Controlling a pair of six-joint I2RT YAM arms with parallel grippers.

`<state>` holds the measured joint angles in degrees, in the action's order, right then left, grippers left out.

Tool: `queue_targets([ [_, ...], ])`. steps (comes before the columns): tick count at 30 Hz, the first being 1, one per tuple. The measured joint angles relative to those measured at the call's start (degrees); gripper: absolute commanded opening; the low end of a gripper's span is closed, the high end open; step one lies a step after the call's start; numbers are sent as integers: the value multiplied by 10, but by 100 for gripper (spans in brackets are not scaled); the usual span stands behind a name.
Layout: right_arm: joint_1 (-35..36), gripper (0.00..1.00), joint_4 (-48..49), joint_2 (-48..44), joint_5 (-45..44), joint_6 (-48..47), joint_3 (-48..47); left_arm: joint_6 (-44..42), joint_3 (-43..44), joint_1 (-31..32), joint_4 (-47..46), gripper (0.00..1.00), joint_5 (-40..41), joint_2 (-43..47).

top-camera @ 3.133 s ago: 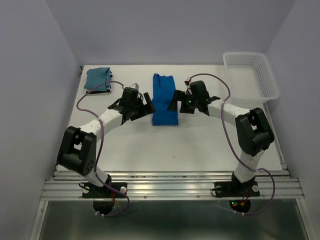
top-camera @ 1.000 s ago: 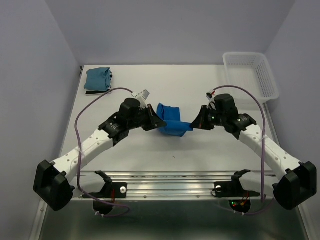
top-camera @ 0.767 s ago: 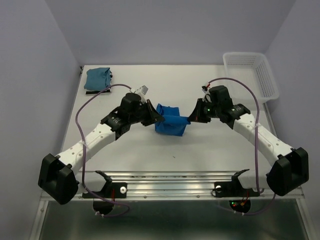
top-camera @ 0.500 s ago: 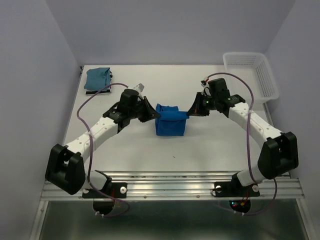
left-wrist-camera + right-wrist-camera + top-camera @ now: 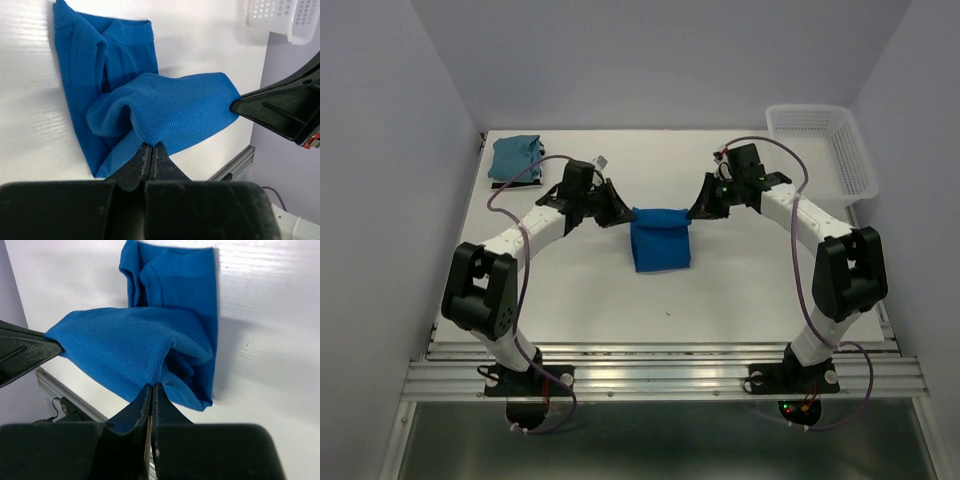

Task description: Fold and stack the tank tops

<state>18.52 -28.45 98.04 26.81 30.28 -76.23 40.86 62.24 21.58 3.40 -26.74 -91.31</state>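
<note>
Royal blue tank top [image 5: 660, 238] lies folded about the middle of the white table [image 5: 740, 290]. The table is the largest thing and has bare surface on every side of the top, most of it on the near side, toward the arm bases. Far to the right of the top, at the back right corner, stands the white lattice basket [image 5: 865, 170], well apart from it. The top itself is a small rectangle. Its far edge is a doubled fold, raised a little and stretched between the two grippers, while its near edge lies flat on the table. Far to the left of the top, near the back left corner, rests the teal tank top [image 5: 515, 157], folded (a dark strip shows under its near edge, and I cannot tell what it is). The left gripper [image 5: 151, 148] has its fingers pressed together on the left end of the raised fold. The right gripper [image 5: 151, 388] pinches the right end in the same way.
</note>
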Motion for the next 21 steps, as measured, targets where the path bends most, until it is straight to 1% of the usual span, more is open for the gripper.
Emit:
queue_targets([
  [6, -6, 1, 18, 52, -8, 2, -42, -5, 39, -19, -3, 0, -17, -76],
  [9, -8, 6, 26, 84, -10, 3, -61, -5, 55, -26, -2, 0, -16, -104],
  [11, -10, 16, 32, 107, -13, 4, -73, -3, 67, -30, -2, 0, -15, -120],
  [12, -11, 19, 33, 119, -14, 4, -81, -3, 72, -31, -2, 5, -15, -128],
  [13, -12, 23, 35, 131, -14, 3, -90, -3, 77, -33, -2, 16, -14, -134],
  [14, -12, 34, 36, 143, -20, -1, -101, -3, 84, -34, -2, 37, -12, -140],
  [15, -13, 44, 36, 152, -23, -2, -109, -4, 90, -35, -1, 51, -11, -144],
  [16, -14, 63, 36, 162, -26, -6, -122, -3, 97, -36, -1, 98, -5, -148],
  [17, -15, 83, 36, 168, -28, -9, -128, -3, 103, -37, -1, 99, 0, -150],
  [18, -16, 100, 37, 173, -31, -10, -138, -5, 106, -37, 0, 99, 4, -150],
  [21, -17, 100, 37, 173, -34, -26, -149, -5, 118, -38, -3, 99, 27, -149],
])
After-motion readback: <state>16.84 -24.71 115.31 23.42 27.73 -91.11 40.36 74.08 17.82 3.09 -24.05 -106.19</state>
